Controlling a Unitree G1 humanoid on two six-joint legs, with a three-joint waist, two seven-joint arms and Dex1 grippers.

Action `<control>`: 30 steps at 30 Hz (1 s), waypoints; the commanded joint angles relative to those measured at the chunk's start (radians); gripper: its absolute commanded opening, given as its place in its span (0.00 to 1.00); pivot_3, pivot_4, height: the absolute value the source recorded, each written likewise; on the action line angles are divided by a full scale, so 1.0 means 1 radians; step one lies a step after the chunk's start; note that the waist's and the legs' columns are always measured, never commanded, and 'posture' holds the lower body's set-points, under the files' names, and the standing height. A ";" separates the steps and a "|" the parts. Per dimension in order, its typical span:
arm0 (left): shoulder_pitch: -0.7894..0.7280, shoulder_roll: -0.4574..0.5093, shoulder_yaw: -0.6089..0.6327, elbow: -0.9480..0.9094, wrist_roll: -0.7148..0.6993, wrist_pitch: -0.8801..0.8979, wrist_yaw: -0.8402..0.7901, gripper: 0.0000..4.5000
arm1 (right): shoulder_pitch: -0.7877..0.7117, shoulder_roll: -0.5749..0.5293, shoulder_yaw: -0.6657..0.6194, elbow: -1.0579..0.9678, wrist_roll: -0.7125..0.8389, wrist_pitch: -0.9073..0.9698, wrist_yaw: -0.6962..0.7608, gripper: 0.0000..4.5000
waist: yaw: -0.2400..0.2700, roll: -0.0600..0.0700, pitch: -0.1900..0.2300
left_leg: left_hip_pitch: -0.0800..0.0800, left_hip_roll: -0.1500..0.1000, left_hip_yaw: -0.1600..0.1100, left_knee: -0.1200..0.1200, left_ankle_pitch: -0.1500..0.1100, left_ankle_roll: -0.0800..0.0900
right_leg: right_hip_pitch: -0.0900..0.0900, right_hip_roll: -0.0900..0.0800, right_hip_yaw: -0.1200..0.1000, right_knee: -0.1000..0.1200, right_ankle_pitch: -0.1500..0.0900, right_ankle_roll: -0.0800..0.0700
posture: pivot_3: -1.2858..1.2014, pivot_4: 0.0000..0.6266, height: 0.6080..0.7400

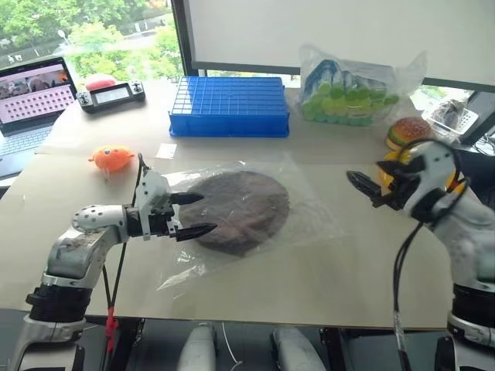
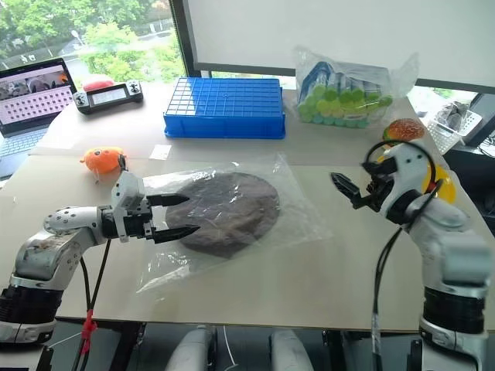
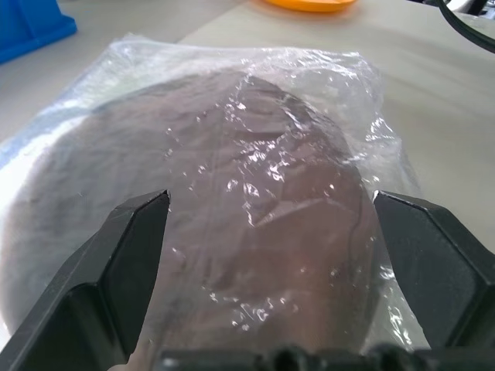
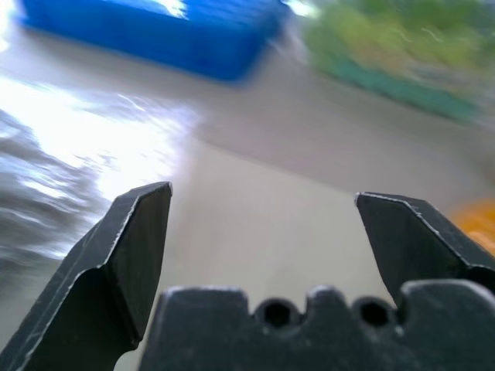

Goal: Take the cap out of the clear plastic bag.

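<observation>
The brown cap (image 1: pixel 246 209) lies flat inside the clear plastic bag (image 1: pixel 313 224) in the middle of the table. My left gripper (image 1: pixel 207 213) is open at the cap's left edge, its two fingers spread over the bagged cap; I cannot tell whether they touch the plastic. In the left wrist view the cap (image 3: pixel 232 209) shows under crinkled film (image 3: pixel 363 85) between the fingers (image 3: pixel 116 263). My right gripper (image 1: pixel 368 181) hangs open above the table to the right of the bag, clear of it and holding nothing; its wrist view shows its fingers (image 4: pixel 124 255) wide apart over bare table.
A blue crate (image 1: pixel 230 106) and a puffy bag of green and blue items (image 1: pixel 348 91) stand at the back. An orange toy (image 1: pixel 112 158) lies at the left, with a laptop (image 1: pixel 31 97) and a controller (image 1: pixel 112 95) behind it. A toy burger (image 1: pixel 407 131) sits at the right.
</observation>
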 commanded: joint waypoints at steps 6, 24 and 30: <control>-0.031 0.019 -0.071 -0.059 0.022 0.003 -0.051 1.00 | 0.051 -0.134 0.018 -0.075 0.222 0.098 0.069 0.99 | 0.017 0.000 0.000 | 0.000 0.000 0.001 0.002 0.000 0.000 | 0.000 0.000 0.000 -0.001 0.000 0.000 | 0.52 0.24 0.92; -0.073 -0.042 -0.218 -0.004 0.162 -0.060 -0.040 1.00 | 0.109 -0.176 0.028 -0.166 0.312 0.069 0.073 0.99 | 0.016 0.000 0.000 | -0.001 0.000 0.001 0.001 0.000 0.001 | -0.001 0.000 0.001 -0.001 0.000 0.001 | 0.52 0.24 0.92; -0.153 0.047 -0.142 0.100 0.074 -0.011 -0.200 1.00 | 0.189 -0.265 0.080 -0.240 0.189 -0.030 0.159 0.99 | 0.015 0.000 0.000 | -0.001 0.000 0.001 0.001 0.000 0.001 | -0.001 0.000 0.001 -0.001 0.000 0.001 | 0.52 0.24 0.92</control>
